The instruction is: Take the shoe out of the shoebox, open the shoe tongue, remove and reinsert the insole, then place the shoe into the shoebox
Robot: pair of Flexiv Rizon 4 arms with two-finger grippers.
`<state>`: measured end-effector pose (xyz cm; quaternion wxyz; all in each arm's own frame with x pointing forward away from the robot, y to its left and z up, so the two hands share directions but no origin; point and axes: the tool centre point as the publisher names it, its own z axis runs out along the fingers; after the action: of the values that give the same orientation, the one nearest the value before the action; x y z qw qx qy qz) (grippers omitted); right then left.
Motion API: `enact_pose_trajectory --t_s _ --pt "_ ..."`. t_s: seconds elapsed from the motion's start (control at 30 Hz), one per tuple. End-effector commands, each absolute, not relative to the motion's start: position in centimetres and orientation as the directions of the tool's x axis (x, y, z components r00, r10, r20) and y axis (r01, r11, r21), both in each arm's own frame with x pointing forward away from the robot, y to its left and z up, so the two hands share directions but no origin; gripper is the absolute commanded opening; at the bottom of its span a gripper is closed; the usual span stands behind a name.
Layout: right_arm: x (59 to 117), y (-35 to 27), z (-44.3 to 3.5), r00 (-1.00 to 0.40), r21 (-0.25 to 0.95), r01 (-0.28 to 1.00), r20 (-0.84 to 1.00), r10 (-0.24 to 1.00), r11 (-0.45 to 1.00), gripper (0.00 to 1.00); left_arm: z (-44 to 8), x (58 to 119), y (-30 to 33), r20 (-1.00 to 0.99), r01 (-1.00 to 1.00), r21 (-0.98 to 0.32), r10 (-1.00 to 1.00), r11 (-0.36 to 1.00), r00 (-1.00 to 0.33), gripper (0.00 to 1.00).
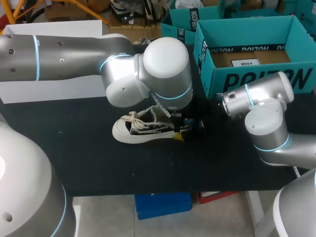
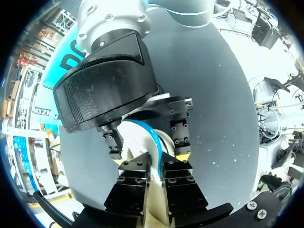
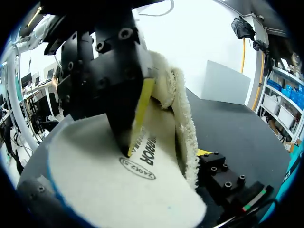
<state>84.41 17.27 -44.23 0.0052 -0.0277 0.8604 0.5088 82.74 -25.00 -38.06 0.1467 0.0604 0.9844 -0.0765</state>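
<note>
Left claw [image 2: 154, 160] is clamped on the insole [image 1: 140, 131]: its two black fingers stand close together with the white insole pinched between them. From the right wrist, one of those fingers [image 3: 126, 95] comes down with its yellow pad turned toward the fleecy collar [image 3: 186, 114], its tip touching the printed white face of the insole [image 3: 118, 185].

Right claw [image 2: 146, 142] sits at the shoe's heel end, facing the left claw head-on. The insole, white with a blue edge, curves up within its span. I cannot tell whether it grips the insole or only frames it.

The shoe rests on its sole near the middle of the black desk [image 1: 98, 158], with its toe toward my left and its heel toward my right. It is cream with dark side panels and loose laces. The left arm [image 1: 74, 54] reaches in across the desk, and its wrist hangs right over the shoe's heel half. The right arm [image 1: 266, 123] comes in low, bent back on itself just beside the shoebox [image 1: 247, 81].

The teal shoebox stands open at the desk's far right, apart from the shoe. Brown card and a white label show on its floor.
</note>
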Motion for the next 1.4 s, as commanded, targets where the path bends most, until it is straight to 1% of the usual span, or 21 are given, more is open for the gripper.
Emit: enact_pose_trajectory --t_s 0.03,0.23,0.5,0.8,1.03,1.1,1.2,1.23,1.4 --pt "84.5 17.3 -44.5 -0.998 0.874 -0.053 -0.036 -0.043 0.482 0.00 -38.3 83.0 -24.8 -0.294 0.144 -0.139 0.098 0.980 -0.951 0.00" --pt "84.5 17.3 -44.5 -0.998 0.874 -0.053 -0.036 -0.043 0.482 0.00 -37.3 82.5 -24.2 -0.271 0.156 -0.177 0.104 0.972 -0.957 0.00" --pt "84.5 17.3 -44.5 -0.998 0.874 -0.053 -0.036 -0.043 0.482 0.00 -33.8 81.4 -23.5 -0.230 0.201 -0.312 0.131 0.929 -0.964 0.00" --pt "84.5 17.3 -44.5 -0.998 0.874 -0.053 -0.036 -0.043 0.482 0.00 -28.2 80.6 -23.5 -0.197 0.242 -0.501 0.162 0.831 -0.967 0.00" --pt "84.5 17.3 -44.5 -0.998 0.874 -0.053 -0.036 -0.043 0.482 0.00 -24.6 79.4 -23.9 -0.229 0.268 -0.566 0.163 0.779 -0.960 0.00" --pt "84.5 17.3 -44.5 -0.998 0.874 -0.053 -0.036 -0.043 0.482 0.00 -23.9 79.2 -23.9 -0.220 0.273 -0.602 0.173 0.751 -0.960 0.00" --pt "84.5 17.3 -44.5 -0.998 0.874 -0.053 -0.036 -0.043 0.482 0.00 -23.5 79.2 -24.0 -0.220 0.271 -0.616 0.169 0.740 -0.961 0.00" --pt "84.5 17.3 -44.5 -0.998 0.874 -0.053 -0.036 -0.043 0.482 0.00 -22.6 79.1 -24.1 -0.210 0.267 -0.662 0.168 0.701 -0.963 0.00" --pt "84.5 17.3 -44.5 -0.998 0.874 -0.053 -0.036 -0.043 0.482 0.00 -20.6 79.0 -24.4 -0.195 0.257 -0.758 0.168 0.599 -0.966 0.00"
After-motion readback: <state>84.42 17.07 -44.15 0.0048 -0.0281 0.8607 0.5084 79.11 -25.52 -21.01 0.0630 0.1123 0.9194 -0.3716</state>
